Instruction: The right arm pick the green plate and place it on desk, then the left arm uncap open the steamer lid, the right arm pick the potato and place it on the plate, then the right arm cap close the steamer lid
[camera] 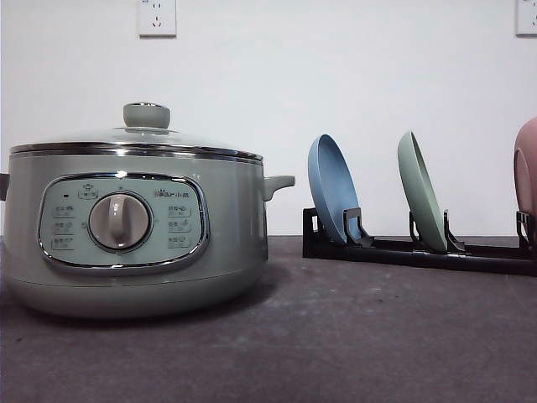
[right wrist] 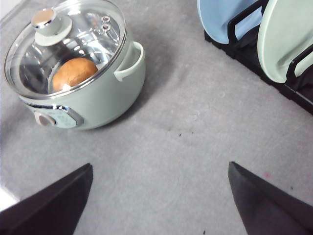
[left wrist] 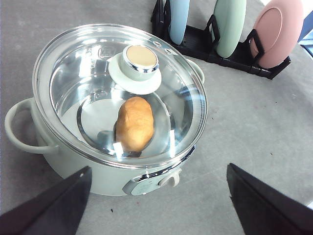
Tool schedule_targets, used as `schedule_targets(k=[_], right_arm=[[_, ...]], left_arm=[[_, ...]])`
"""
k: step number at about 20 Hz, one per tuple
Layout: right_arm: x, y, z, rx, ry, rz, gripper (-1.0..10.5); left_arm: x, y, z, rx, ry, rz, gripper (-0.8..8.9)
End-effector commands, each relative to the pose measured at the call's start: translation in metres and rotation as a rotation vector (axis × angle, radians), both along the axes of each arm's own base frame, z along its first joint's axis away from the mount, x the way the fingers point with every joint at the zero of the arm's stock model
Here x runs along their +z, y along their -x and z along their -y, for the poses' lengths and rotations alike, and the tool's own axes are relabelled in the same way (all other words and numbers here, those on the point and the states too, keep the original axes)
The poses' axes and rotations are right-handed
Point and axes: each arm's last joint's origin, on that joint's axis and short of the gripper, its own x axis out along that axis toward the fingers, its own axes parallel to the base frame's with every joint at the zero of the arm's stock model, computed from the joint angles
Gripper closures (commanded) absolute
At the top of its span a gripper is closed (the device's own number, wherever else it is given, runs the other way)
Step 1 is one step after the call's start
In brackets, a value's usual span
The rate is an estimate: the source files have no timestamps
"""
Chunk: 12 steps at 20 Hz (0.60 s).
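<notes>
Mint-green plate (camera: 422, 191) upright on edge in rack (camera: 419, 250), face toward steamer (camera: 134, 227).

Behind my table stands a plain white wall (camera: 352, 75) with two white sockets, one (camera: 157, 17) upper left, another (camera: 527, 15) at the right edge.

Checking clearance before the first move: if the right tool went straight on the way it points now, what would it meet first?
Probably the bare desk. The right tool is open, with nothing between its tips; the steamer and green plate sit off to either side.
</notes>
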Motion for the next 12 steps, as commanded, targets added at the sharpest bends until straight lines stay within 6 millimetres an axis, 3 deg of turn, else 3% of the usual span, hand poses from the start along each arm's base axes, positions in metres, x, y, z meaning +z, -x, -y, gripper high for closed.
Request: schedule_targets(k=[1, 6, 12], right_arm=[[0.008, -0.005, -0.001, -0.033, -0.047, 0.030, 5.1], [0.021, -0.034, -0.003, -0.100, -0.134, 0.028, 5.1], [0.044, -0.105, -0.009, -0.133, -0.128, -0.010, 5.1]], left_arm=[[0.008, 0.000, 0.000, -0.013, -0.003, 0.038, 3.68], [0.008, 0.000, 0.000, -0.013, -0.003, 0.037, 3.71], [0.008, 0.000, 0.000, -0.013, -0.003, 0.037, 3.71]])
